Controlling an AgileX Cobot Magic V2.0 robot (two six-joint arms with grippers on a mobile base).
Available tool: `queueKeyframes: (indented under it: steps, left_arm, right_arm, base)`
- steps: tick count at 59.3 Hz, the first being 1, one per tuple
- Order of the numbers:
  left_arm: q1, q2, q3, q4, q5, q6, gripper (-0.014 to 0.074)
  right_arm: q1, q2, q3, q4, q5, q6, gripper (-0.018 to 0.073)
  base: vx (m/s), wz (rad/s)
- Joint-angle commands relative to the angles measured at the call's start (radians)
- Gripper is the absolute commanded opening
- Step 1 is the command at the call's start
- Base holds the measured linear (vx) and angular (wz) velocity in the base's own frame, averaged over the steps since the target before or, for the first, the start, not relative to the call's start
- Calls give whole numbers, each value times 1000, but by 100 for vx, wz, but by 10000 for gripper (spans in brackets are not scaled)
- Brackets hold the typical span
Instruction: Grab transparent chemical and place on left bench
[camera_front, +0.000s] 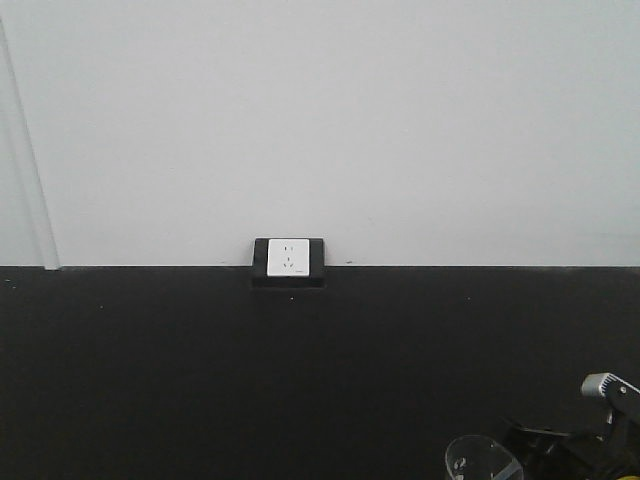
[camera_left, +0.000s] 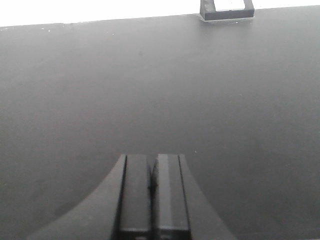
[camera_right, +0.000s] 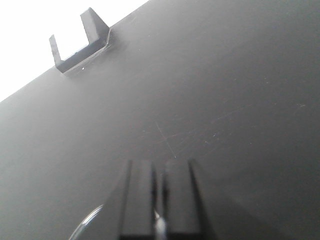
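On the left, the left claw (camera_left: 152, 162) is held well above bare black worktop (camera_front: 150, 380), its two fingers pressed together with nothing between them. It is idle and plays no visible part in the job.

In the middle, a white wall socket (camera_front: 288, 260) sits where the worktop meets the white wall. That marks this surface as the one the robot picks from, not the left bench, which none of the views shows.

Further right, the rim of a glass beaker (camera_front: 480, 460) pokes into the bottom of the front view, with part of the right arm (camera_front: 612, 388) just beside it. From the right wrist the same rim curves just left of the right claw (camera_right: 159, 167). That claw's fingers are drawn together, and a pale sliver (camera_right: 159, 219) glints in the seam between them. It may be the transparent chemical held in the grip, but it is too small to tell, and the pipette shows clearly nowhere else.

My reading: at best the grab is made – the carry to the left bench and the set-down there are both left to do
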Motion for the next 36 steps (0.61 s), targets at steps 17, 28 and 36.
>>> queueKeyframes:
  steps: [17,28,36]
  left_arm:
    - [-2,-19,16,-1,-78,-8,-3]
    - [-2,-19,16,-1,-78,-8,-3]
    - [-2,-19,16,-1,-78,-8,-3]
  right_arm:
    - [0,-57,-27,-35,-214,-55,-4]
    - [0,-173,-27,-93,-185,-124,-3]
    - [0,-296,-27,-165,-92,-169,-3]
  base:
    - [0,0]
    - [0,0]
    - [0,0]
